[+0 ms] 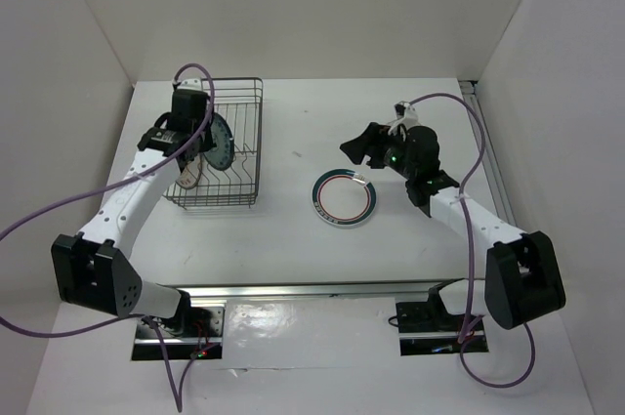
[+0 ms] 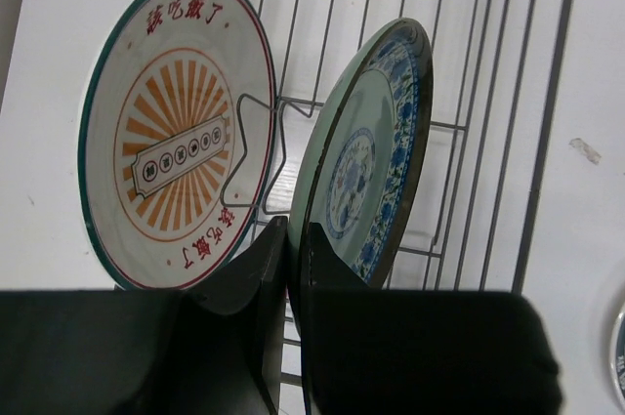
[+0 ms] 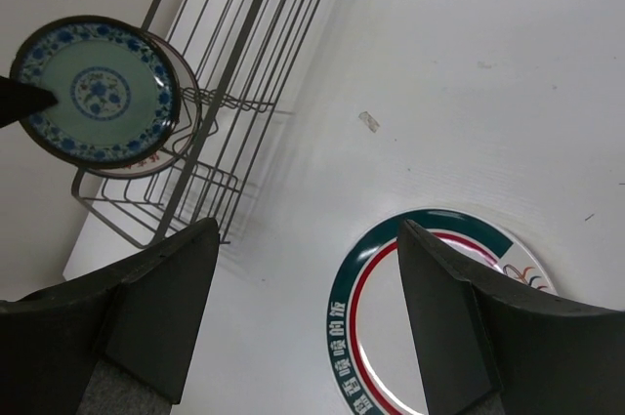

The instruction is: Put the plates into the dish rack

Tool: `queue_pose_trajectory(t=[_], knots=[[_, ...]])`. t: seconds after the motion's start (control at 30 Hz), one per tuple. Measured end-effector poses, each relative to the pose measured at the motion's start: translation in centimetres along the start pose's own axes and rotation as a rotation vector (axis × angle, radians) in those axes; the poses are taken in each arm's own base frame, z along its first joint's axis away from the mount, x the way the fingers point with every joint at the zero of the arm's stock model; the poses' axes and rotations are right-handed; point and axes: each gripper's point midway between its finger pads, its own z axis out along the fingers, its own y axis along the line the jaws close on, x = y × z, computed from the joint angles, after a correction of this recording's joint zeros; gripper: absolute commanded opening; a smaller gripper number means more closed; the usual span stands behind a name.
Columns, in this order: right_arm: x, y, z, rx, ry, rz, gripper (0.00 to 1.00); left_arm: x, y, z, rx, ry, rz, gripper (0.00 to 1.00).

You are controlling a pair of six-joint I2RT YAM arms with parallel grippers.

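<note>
Left jaws pinch rim of teal plate (image 2: 366, 161), upright in dish rack (image 1: 246, 103) just beside sunburst plate (image 2: 176, 132). Right jaws wide, empty, above ringed plate (image 1: 344, 198) on table (image 1: 293, 239). Risk: released unseated, teal plate topples onto sunburst plate.

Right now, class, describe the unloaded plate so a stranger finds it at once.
On the white table, look right of the wire dish rack. One ringed plate lies flat there, alone. Its rim bears teal and red rings; the sunburst plate and blue-patterned plate stand upright.
</note>
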Motion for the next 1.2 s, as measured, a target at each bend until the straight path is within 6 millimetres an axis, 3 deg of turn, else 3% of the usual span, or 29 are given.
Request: queue_pose_trajectory(t=[0.77, 1.2], knots=[[-0.3, -0.9, -0.6, -0.015, -0.004, 0.02, 0.81, 1.2, 0.7, 1.2, -0.066, 0.045, -0.005, 0.0], [-0.8, -1.1, -1.3, -0.031, -0.018, 0.025, 0.81, 3.0, -0.6, 3.0, -0.051, 0.112, 0.029, 0.0]])
